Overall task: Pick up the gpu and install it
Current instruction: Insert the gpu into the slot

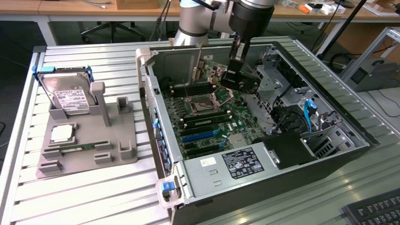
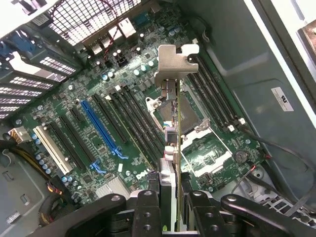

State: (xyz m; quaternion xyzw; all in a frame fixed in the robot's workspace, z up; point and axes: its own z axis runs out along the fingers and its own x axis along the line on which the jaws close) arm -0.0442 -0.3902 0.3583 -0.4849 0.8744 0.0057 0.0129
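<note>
Gpu point(image 2: 170, 148) edge-on, clamped between tool point(image 2: 170, 210) fingers, above the motherboard point(image 2: 98, 118).

Gpu point(image 2: 170, 148) bracket: bare matt metal; motherboard point(image 2: 98, 123) glossy green.

No txt readable anywhere. Labels are showing but aren't resolving: white sticker w/ dark print on the hard drive point(image 1: 70, 99); black-and-white label w/ symbols on the PSU point(image 1: 240, 163), plus a small white sticker beside it; small white sticker on the case wall point(image 2: 282, 98), print too fine to read. Fine white markings are showing on the motherboard point(image 2: 123, 133), none legible. No brands, nos. or signs are coming through.
</note>
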